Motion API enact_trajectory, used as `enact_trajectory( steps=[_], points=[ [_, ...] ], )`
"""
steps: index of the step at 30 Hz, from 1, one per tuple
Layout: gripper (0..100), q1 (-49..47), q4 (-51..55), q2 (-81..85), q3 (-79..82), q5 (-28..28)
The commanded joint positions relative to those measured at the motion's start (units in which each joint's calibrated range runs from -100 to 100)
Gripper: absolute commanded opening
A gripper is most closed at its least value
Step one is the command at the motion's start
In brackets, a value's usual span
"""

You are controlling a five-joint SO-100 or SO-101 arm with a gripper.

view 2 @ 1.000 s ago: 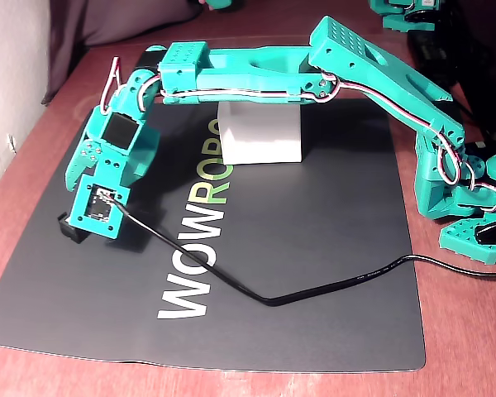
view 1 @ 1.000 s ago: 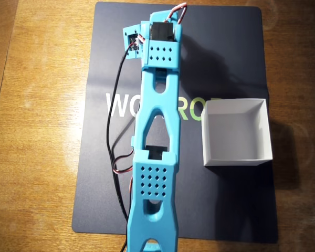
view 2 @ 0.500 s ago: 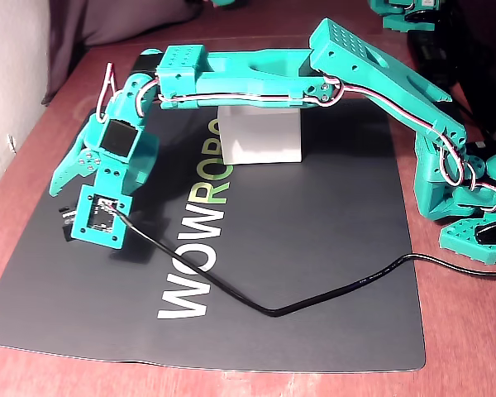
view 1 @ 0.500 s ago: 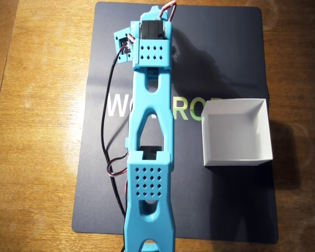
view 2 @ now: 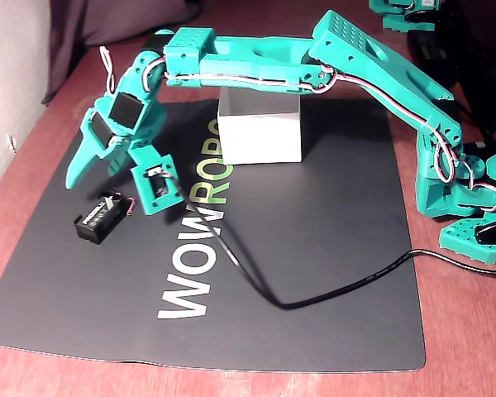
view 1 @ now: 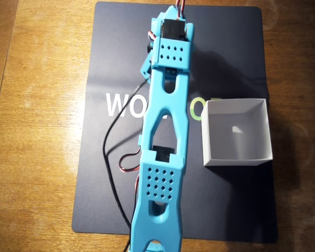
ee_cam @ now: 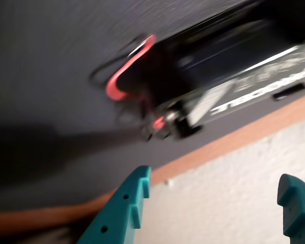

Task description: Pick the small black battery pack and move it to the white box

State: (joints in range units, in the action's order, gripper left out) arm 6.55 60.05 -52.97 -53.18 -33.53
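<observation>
Claw (view 2: 95,169) raised off the mat, empty; the battery (view 2: 99,220) lies loose below it.

The battery sits on the black mat (view 2: 314,248) near its left edge in the fixed view, nearer than the claw and not touching it, well apart from the white box (view 2: 260,136). To grasp it well, I'd bring the spread jaws down square across its short sides, clear of the red wire (ee_cam: 127,71), before closing. The arm reaches flat from the right, wrist bent down, jaws apart. The wrist view is blurred, so the exact alignment is hard to judge.
</observation>
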Motion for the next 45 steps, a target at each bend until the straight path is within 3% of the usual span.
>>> enact_trajectory(
  steps=[1,12,21,28,38,45],
  points=[
    [28,1.13,-0.37,4.52,-1.56,-6.44],
    [28,-1.80,-1.24,4.61,-1.92,-27.90],
    [29,-7.43,-8.08,3.56,-1.29,-37.35],
    [28,-9.07,-15.88,0.66,-1.01,-41.64],
    [28,-7.20,-14.83,-0.04,-1.01,-43.17],
    [29,-4.73,-8.34,0.23,-1.47,-43.17]
  ],
)
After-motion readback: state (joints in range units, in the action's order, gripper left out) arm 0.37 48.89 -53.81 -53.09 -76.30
